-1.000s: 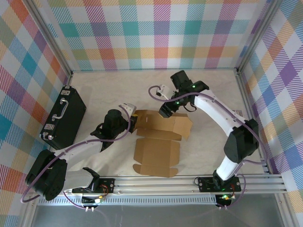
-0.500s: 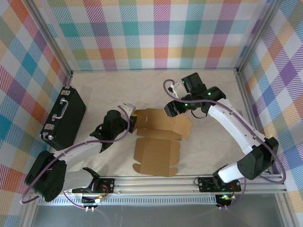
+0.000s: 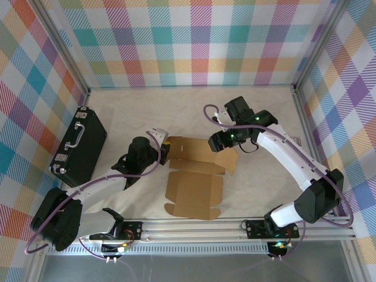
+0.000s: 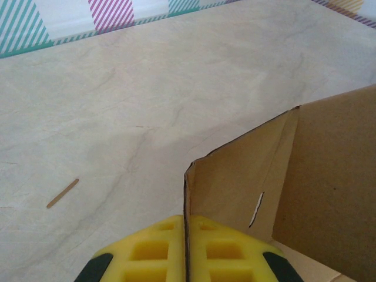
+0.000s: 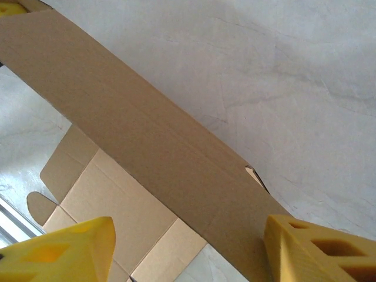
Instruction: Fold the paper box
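The paper box [image 3: 197, 173] is brown cardboard lying partly folded in the middle of the table, its near panel flat and its far panels raised. My left gripper [image 3: 164, 151] is at the box's left end; in the left wrist view the yellow fingers [image 4: 147, 252] are shut on the edge of an upright flap of the box [image 4: 247, 182]. My right gripper [image 3: 220, 140] hovers over the far right part of the box. Its jaws [image 5: 188, 241] stand open and wide apart, and a raised panel of the box [image 5: 147, 135] runs slantwise between and beyond them.
A black hard case [image 3: 79, 145] with a handle lies at the left by the checked wall. A small wooden sliver [image 4: 62, 193] lies on the marbled table [image 3: 258, 111]. A metal rail [image 3: 235, 226] runs along the near edge.
The right arm swung its elbow out to the right and shifted its gripper slightly right over the box's far panel, jaws narrowing a little. The left gripper kept its hold and place.
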